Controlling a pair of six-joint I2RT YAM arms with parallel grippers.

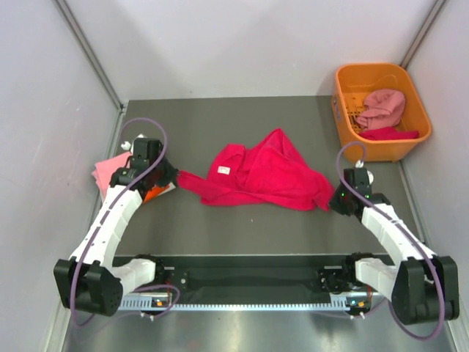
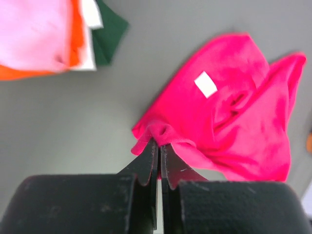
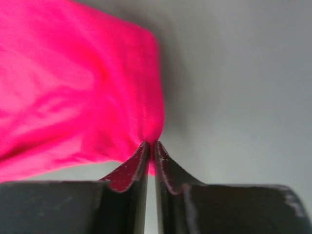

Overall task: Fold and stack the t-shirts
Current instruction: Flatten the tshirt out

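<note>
Crimson-pink t-shirt (image 1: 264,176), soft and rumpled, white label (image 1: 223,170), left claw (image 2: 159,145) and right claw (image 3: 151,146) each clamped on an edge

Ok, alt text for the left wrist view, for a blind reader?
The left gripper, jaws shut, pinches an edge of a crumpled crimson-pink t-shirt on the grey table, white neck label showing. At upper left lies a stack of shirts: light pink, orange, white, dark green.

Seven t-shirts (image 1: 256,176) (one basket (image 1: 381,151))
</note>
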